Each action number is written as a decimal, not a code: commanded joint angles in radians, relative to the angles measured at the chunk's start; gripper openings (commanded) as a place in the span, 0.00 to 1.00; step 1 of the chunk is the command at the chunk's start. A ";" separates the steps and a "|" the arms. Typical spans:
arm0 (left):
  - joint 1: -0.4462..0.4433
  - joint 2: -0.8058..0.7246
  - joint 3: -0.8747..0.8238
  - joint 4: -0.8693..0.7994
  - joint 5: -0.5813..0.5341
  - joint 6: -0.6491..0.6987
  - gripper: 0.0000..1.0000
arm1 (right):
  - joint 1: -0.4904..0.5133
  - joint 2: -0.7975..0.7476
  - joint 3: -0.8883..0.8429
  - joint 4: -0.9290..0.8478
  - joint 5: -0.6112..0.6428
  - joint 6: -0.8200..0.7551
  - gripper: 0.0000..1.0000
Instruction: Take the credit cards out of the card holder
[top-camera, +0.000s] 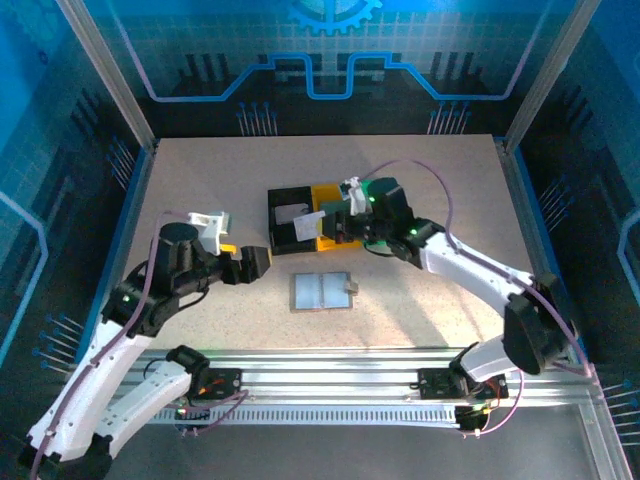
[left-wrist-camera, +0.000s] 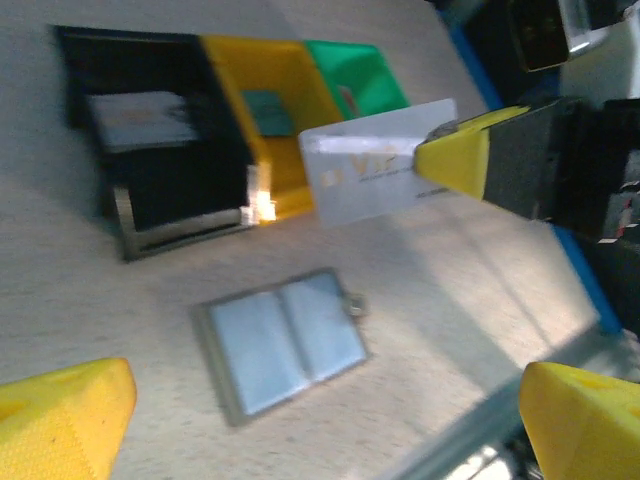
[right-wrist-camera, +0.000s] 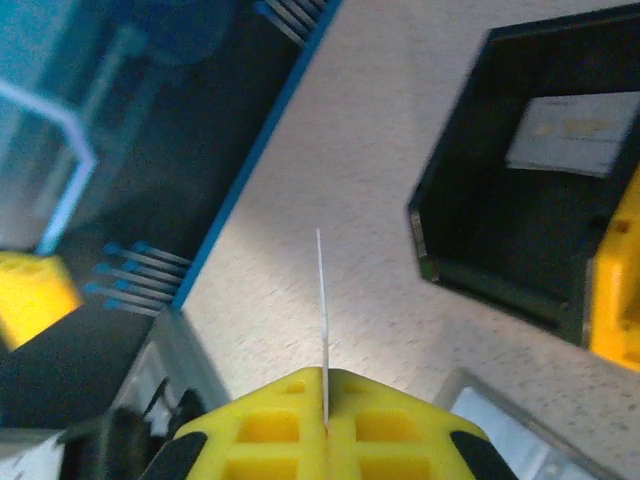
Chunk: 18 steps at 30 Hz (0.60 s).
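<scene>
Right gripper (right-wrist-camera: 325, 385) was clamped on one short end of a white credit card (left-wrist-camera: 365, 175). The card was thin, stiff and glossy with faint gold print. It hung clear of the table, long axis running out from the fingers toward the left side, over the black and yellow bins; it showed edge-on as a hairline in the right wrist view. The edge between the black and yellow bins sat below it, green bin off to one side, so a drop likely needs only a short move. A pale card (left-wrist-camera: 140, 120) lay in the black bin, a bluish card (left-wrist-camera: 265, 112) in the yellow. Card holder (top-camera: 322, 291) lay open flat on the speckled table (top-camera: 200, 180) between the arms, grey rim, blue-grey pockets; couldn't tell if any card remained. Left gripper (top-camera: 255, 262) was spread wide, empty, just left of the holder.
</scene>
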 joint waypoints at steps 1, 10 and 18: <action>0.009 -0.065 -0.034 -0.035 -0.244 0.041 0.99 | 0.026 0.117 0.118 -0.144 0.150 0.019 0.00; 0.012 -0.131 -0.133 0.007 -0.349 0.021 0.99 | 0.052 0.436 0.424 -0.208 0.224 0.055 0.00; 0.014 -0.119 -0.138 0.011 -0.355 0.011 0.99 | 0.043 0.617 0.605 -0.229 0.238 0.098 0.00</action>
